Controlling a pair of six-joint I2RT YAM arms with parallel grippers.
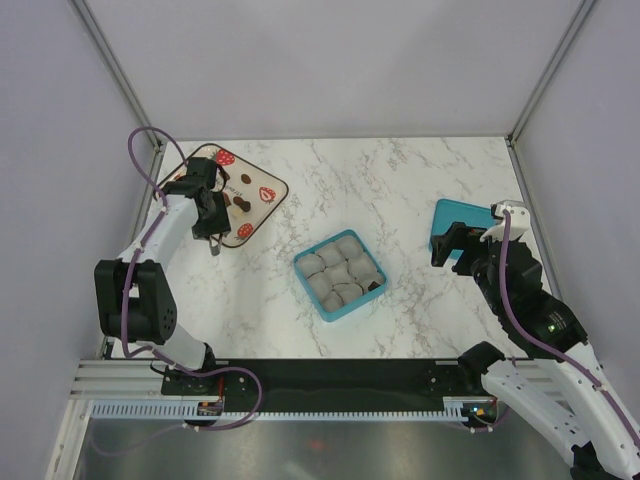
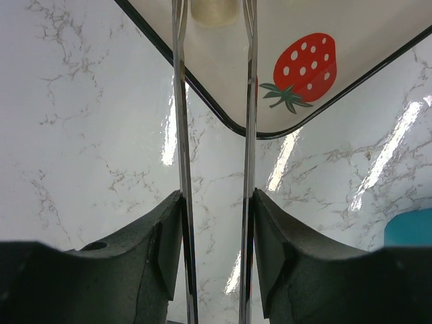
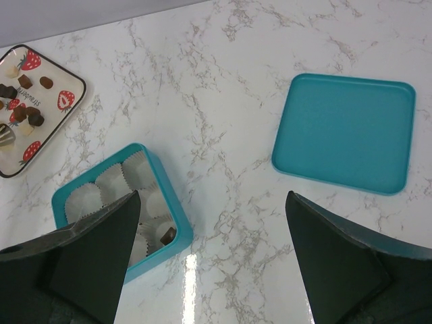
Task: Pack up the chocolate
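Several chocolate pieces [image 1: 240,205], dark brown, light brown and cream, lie on a strawberry-print plate [image 1: 262,190] at the far left; they also show in the right wrist view [image 3: 30,118]. My left gripper [image 1: 208,215] hovers over the plate, shut on metal tongs [image 2: 181,101]. A cream piece [image 2: 214,12] sits between the tong blades at the frame's top edge; I cannot tell if it is pinched. A teal box [image 1: 300,266] with grey paper cups holds one dark piece [image 3: 167,234]. My right gripper [image 3: 212,202] is open and empty, between box and lid.
A teal lid [image 3: 344,131] lies flat at the right, partly under my right arm in the top view [image 1: 450,215]. The plate's near corner [image 2: 260,131] sits on the white marble table. Grey walls and frame posts stand on three sides.
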